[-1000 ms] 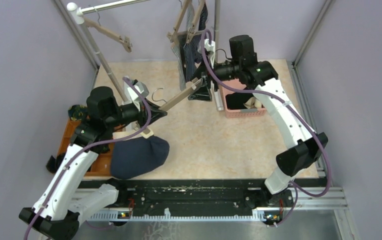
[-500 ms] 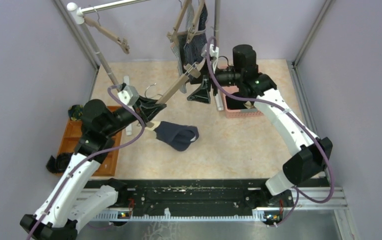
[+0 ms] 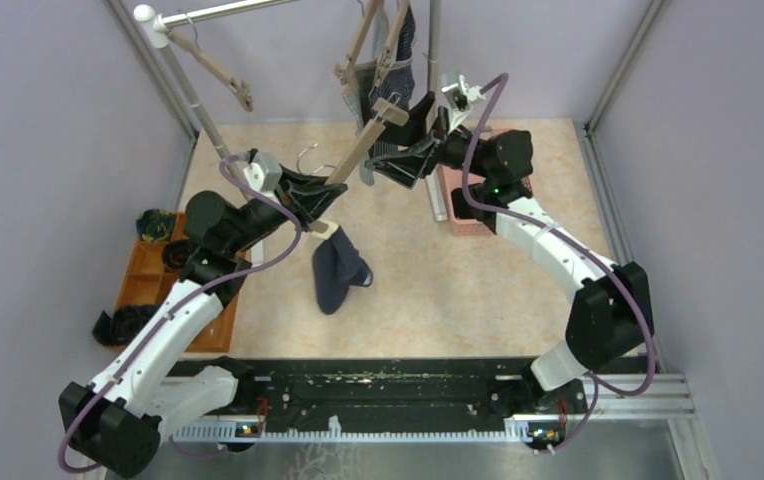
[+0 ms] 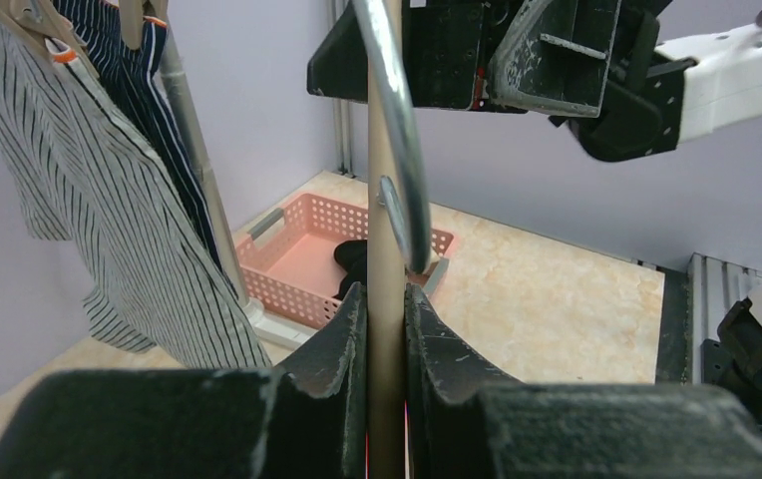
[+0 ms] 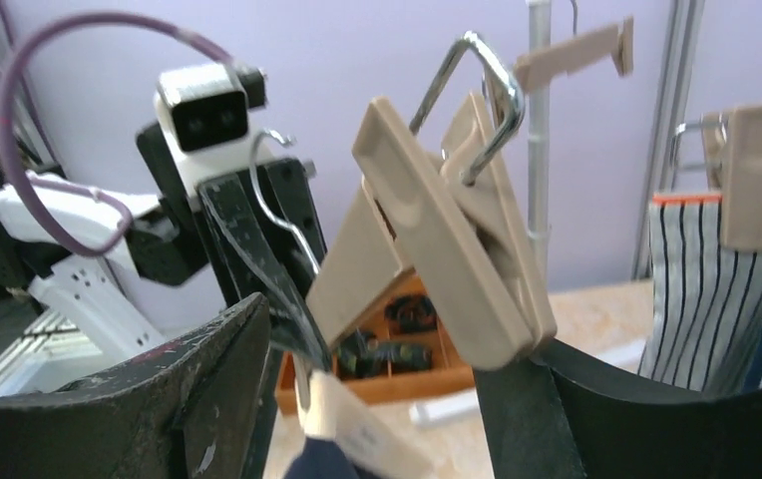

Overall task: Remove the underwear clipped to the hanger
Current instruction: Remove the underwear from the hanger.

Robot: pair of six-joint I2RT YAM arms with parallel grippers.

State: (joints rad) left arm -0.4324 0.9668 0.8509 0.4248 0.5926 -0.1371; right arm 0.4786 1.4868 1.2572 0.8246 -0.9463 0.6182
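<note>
From above, the left fingers [image 3: 306,197] are clamped on the wooden bar of a hanger [image 3: 356,160], which is held slantwise over the beige surface [image 3: 458,290]. The navy underwear [image 3: 336,272] hangs from the lower clip [image 3: 320,230] at the bar's near end, dangling just over the surface. The right fingers [image 3: 405,163] are at the bar's far end, next to the upper clip [image 3: 390,110]. Behind them, the striped underwear [image 3: 373,85] hangs from the rack [image 3: 183,85], and an empty hanger [image 3: 220,72] hangs further left. A pink basket [image 3: 455,205] sits behind the right arm. An orange tray [image 3: 138,280] with dark bundles in it lies at the left.

In the left wrist view, both left fingers [image 4: 342,339] press against the hanger's bar [image 4: 387,249] with no gap. The bar's metal hook [image 4: 404,150] rises above them. The grey-white striped underwear [image 4: 108,220] and the dark-blue pinstriped underwear [image 4: 148,100] hang clipped at the left. The pink basket [image 4: 297,264] stands behind on the surface, with something black in it.

In the right wrist view, the right fingers [image 5: 207,399] are spread apart, one on each side of the beige upper clip [image 5: 447,249]. The clip's lower end meets the right-hand finger, and the other finger is clear of it. A corner of the navy underwear [image 5: 317,464] shows at the bottom edge. The striped underwear [image 5: 701,289] hangs at the right.
</note>
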